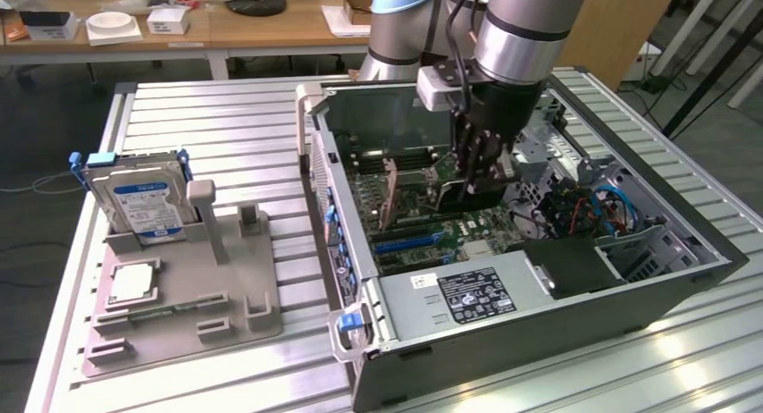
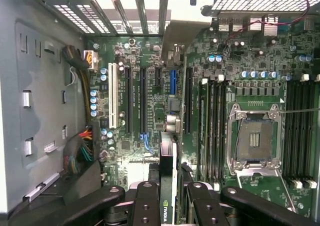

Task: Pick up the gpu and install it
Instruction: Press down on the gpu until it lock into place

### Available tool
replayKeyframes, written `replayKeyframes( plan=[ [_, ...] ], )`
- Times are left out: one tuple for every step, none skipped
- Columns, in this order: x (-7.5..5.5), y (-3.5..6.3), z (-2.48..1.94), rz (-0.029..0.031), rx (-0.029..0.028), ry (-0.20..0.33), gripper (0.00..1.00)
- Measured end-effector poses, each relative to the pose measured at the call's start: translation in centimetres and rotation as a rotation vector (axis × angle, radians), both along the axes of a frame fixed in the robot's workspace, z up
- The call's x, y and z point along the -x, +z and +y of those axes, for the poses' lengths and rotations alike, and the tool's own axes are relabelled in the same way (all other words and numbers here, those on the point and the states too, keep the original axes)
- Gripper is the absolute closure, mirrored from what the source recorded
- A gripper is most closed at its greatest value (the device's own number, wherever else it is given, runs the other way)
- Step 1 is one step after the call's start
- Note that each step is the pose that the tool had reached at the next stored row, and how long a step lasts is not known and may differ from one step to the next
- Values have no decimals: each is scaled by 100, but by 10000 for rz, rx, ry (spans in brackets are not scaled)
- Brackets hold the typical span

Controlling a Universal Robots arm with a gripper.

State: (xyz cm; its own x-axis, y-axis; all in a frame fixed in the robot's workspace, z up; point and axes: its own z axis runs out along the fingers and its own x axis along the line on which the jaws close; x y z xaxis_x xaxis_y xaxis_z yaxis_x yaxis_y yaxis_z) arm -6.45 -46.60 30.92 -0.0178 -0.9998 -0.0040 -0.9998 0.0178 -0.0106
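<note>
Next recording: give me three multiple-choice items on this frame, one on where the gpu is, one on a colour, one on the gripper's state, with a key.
1. Where is the gpu?
A. On the grey holder beside the hard drive
B. Held on edge over the motherboard inside the computer case
C. On the wooden desk

2. What colour is the hard drive label?
A. Blue and white
B. Red
C. Green

3. The gripper is:
A. Open above the holder
B. Shut on nothing
C. Shut on the gpu

Key: 1 B, the card hangs above the motherboard slots in the computer case; 2 A, the exterior view shows it; 3 C, fingers clamp both card faces.
</note>
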Motion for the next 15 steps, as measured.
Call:
replayKeyframes(
  plan=[
    [0, -7, 0, -2, 2, 1, 74],
    [0, -14, 0, -2, 3, 2, 74],
    [0, -20, 0, -3, 5, 2, 74],
    [0, -27, 0, -3, 8, 3, 74],
    [0, -33, 0, -4, 11, 4, 74],
    [0, -40, 0, -4, 12, 4, 74],
    [0, -46, 0, -4, 14, 5, 74],
    [0, -51, 0, -4, 14, 5, 74],
    [0, -57, 0, -4, 15, 5, 74],
    [0, -62, 0, -4, 15, 5, 74],
    [0, -64, 0, -3, 18, 5, 74],
    [0, -65, 0, -2, 21, 5, 74],
    [0, -66, 0, -3, 21, 5, 74],
    [0, -69, 0, -4, 18, 5, 74],
    [0, -70, 0, -4, 18, 6, 74]
  ],
)
